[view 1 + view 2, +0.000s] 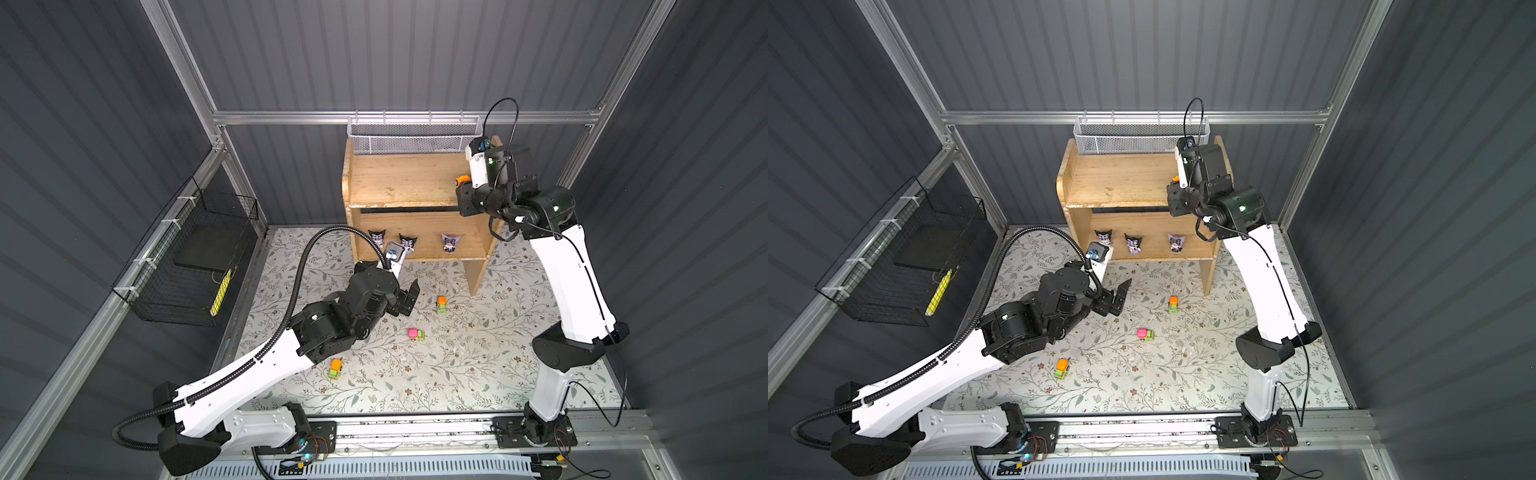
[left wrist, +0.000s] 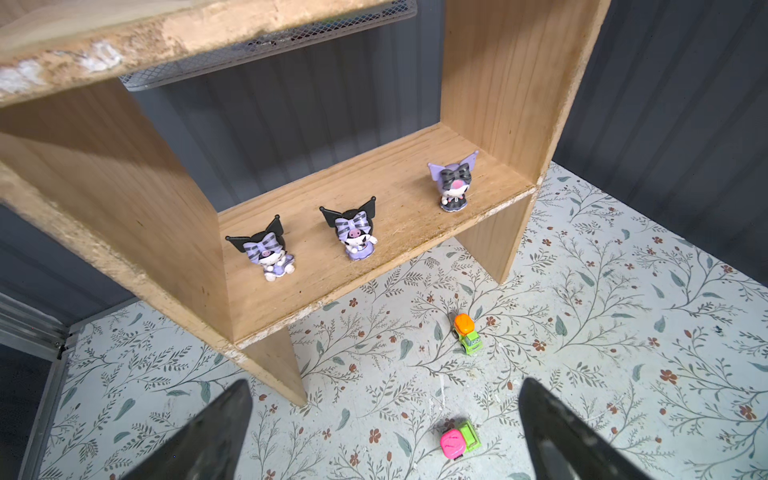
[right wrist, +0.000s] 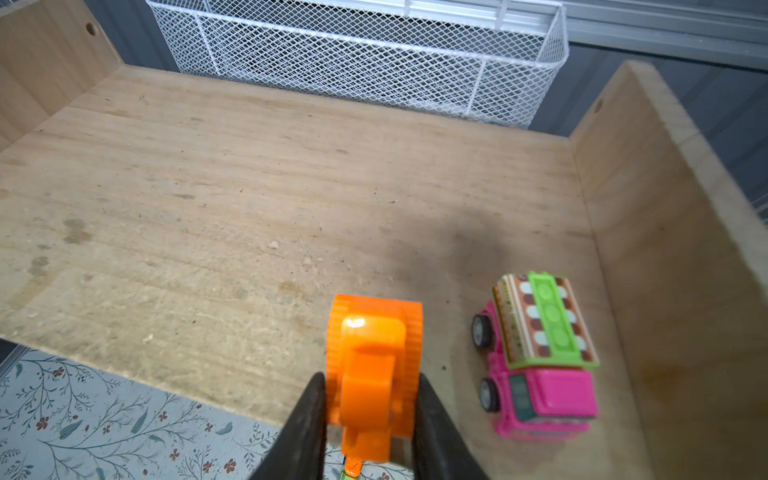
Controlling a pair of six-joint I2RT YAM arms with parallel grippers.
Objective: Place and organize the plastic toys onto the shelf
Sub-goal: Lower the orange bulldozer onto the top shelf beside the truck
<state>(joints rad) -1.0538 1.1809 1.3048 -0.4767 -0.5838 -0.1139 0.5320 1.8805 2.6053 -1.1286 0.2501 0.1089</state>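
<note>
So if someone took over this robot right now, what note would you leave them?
Left gripper: open, empty, above the table near the lower tier.
Right gripper: shut on orange car at the shelf, top tier, front edge.
Done: three figurines on lower tier; pink truck on top tier.
To do: set orange car down, then shelve three cars from the table.

Orange car (image 3: 374, 357) partly behind right hand (image 3: 370, 380)
</note>
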